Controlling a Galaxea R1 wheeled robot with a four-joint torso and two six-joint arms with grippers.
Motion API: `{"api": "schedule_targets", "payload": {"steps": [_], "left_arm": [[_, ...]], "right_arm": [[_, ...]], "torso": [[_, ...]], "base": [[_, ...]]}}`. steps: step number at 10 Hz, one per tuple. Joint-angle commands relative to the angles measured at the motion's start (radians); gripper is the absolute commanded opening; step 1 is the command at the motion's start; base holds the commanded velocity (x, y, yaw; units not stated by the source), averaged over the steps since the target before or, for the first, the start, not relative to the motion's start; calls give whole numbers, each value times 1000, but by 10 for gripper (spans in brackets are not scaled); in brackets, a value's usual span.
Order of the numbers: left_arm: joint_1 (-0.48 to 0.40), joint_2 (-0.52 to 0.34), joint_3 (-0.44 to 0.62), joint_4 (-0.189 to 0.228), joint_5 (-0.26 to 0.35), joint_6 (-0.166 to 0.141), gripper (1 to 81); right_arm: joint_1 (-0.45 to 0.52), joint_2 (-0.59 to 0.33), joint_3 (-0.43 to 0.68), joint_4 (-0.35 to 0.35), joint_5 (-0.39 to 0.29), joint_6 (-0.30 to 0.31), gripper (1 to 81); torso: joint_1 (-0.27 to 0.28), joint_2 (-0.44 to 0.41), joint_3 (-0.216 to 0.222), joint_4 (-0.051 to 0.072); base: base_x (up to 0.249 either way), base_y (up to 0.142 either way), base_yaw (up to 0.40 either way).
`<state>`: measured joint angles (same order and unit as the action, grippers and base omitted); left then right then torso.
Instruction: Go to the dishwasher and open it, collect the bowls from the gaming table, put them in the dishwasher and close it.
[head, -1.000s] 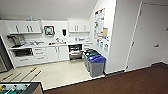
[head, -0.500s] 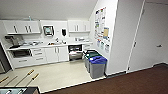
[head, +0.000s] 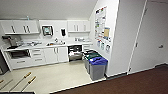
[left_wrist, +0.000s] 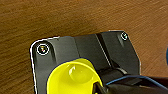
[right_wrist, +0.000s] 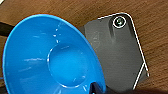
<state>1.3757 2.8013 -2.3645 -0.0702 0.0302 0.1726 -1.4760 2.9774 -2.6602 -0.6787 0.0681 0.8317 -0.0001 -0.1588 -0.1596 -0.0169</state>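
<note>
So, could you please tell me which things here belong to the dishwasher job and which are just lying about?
Job: dishwasher, standing open; blue bowl; yellow bowl.
Lying about: waste bins; sink; wall posters; wooden-handled rods.

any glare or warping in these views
Head view: wide-angle bend, the wall and door edges lean, soft overall. Right wrist view: pale streaks of glare inside the blue bowl. Left wrist view: a bright spot in the yellow bowl.
</note>
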Motion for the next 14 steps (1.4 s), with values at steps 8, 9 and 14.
{"api": "schedule_targets", "payload": {"steps": [8,9,14], "left_arm": [[-68,-14,10,1,51,7,10],[-69,-14,10,1,51,7,10],[-69,-15,10,1,51,7,10]], "right_arm": [[47,8,5,-24,-25,-11,10],[45,8,5,-24,-25,-11,10],[47,10,5,-24,-25,-11,10]], "torso": [[0,0,0,0],[0,0,0,0],[0,0,0,0]], "base": [[137,0,0],[132,0,0],[132,0,0]]}}
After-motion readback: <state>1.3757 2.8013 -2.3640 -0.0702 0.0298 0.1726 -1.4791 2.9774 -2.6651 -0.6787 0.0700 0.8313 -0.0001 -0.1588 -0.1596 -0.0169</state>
